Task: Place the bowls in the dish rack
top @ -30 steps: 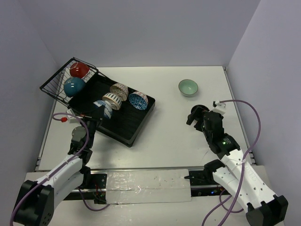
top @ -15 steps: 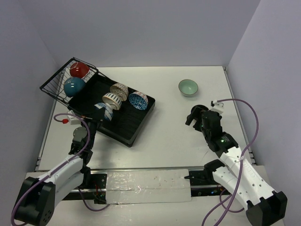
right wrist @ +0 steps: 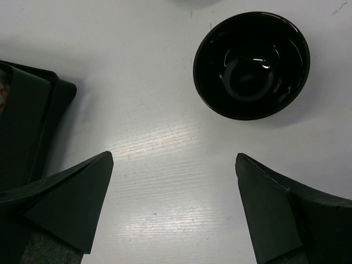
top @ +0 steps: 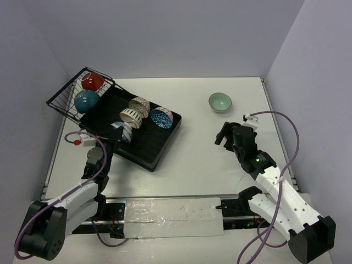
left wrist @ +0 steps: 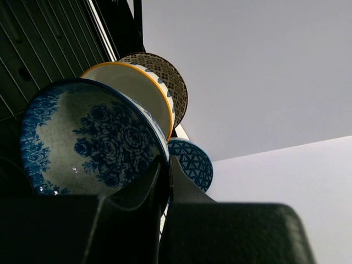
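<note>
The black dish rack (top: 144,144) lies at the left, its wire basket (top: 66,98) holding a red bowl (top: 93,81) and a teal bowl (top: 86,101). A lattice-patterned bowl (top: 140,103), a cream bowl (top: 130,115) and a blue lattice bowl (top: 162,116) stand in the tray. My left gripper (top: 111,139) is shut on the rim of a blue-and-white floral bowl (left wrist: 88,137) over the tray's near part. A mint green bowl (top: 220,102) sits on the table at far right; a separate black bowl shows in the right wrist view (right wrist: 251,65). My right gripper (right wrist: 174,158) is open and empty, short of it.
The white table (top: 198,159) has side walls on both sides and a back wall. The rack's corner (right wrist: 33,115) shows at the left of the right wrist view. A taped strip (top: 173,215) runs along the near edge between the arm bases.
My right gripper has shifted slightly left and turned a little, still open. My left gripper has barely moved and still grips the floral bowl.
</note>
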